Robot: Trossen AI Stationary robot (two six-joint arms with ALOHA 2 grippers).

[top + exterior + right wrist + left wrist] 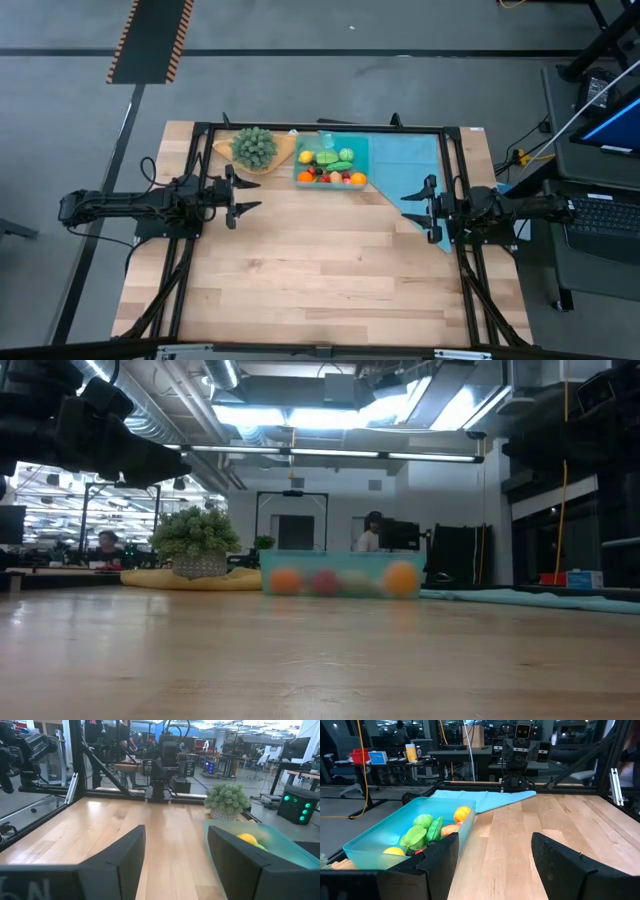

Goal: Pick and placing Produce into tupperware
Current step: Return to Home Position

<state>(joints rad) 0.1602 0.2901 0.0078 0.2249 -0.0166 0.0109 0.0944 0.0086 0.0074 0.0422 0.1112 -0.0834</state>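
Observation:
The tupperware [358,150], a shallow clear teal container, stands at the table's far middle with one end on a flat teal cloth. Several toy fruits and vegetables, the produce [330,167], lie inside it: orange, red, yellow and green pieces [427,832]. My left gripper [245,198] hangs open above the table's left side, pointing level toward the right. My right gripper [415,207] hangs open at the right side above the cloth, pointing level toward the left. Neither has anything between its fingers [490,865] [175,855].
A bushy green plant [254,146] sits in a grey pot on a tan cloth left of the tupperware. The teal cloth [415,165] covers the far right of the table. A black frame [320,128] runs round the table. The near half of the wooden table [320,280] is bare wood.

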